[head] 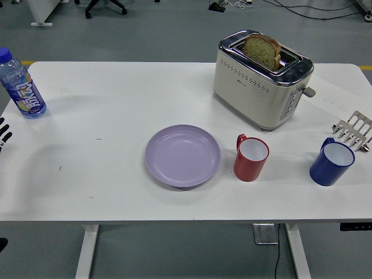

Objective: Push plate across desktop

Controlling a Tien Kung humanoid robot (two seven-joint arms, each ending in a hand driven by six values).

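Note:
A lilac plate (183, 155) lies flat near the middle of the white table (104, 186), toward the front. Only the black tip of my left hand (3, 133) shows at the picture's left edge, far from the plate and below the bottle. It touches nothing that I can see. My right hand is outside the picture.
A red mug (251, 157) stands just right of the plate, and a blue mug (331, 162) further right. Behind them sits a cream toaster (261, 81) holding a bread slice (262, 50). A metal rack (353, 130) is at the right edge, a water bottle (21, 86) at the far left.

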